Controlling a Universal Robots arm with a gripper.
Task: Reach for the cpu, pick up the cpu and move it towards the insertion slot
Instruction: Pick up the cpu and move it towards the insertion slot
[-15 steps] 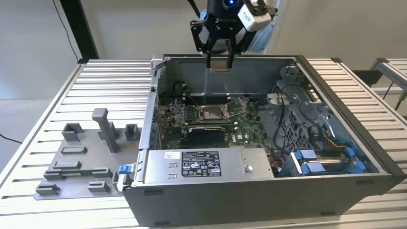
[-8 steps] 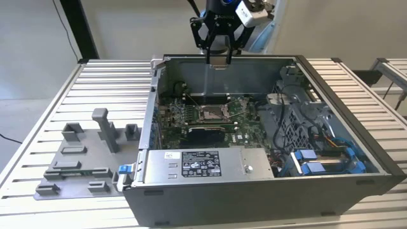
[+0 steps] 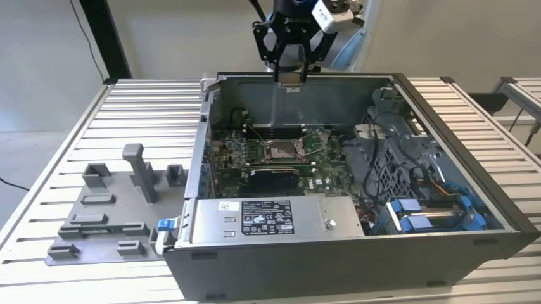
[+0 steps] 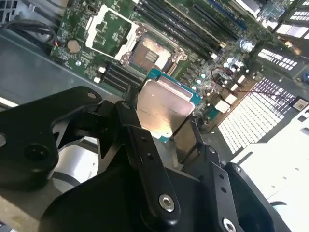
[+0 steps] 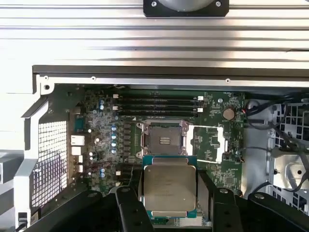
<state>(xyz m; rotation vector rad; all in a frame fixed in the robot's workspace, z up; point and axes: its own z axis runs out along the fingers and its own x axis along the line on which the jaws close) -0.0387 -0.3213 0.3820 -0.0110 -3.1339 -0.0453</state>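
1. A pale wall backs a ribbed metal table (image 3: 76,126); a dark post stands at the exterior view's upper left.
2. An open computer case (image 3: 338,253) lies on the table, a green board (image 3: 325,180) flat inside it.
3. A grey fixture plate (image 3: 101,218) with upright blocks sits on the table beside the case, on the exterior view's left.
4. The gripper (image 3: 290,79) hangs above the case's far wall, its fingers (image 4: 133,128) clenched on the cpu (image 5: 170,187), silvery face toward both wrist cameras.
5. The slot (image 5: 162,140) lies open on the board below, brownish centre bare, well apart from the cpu.
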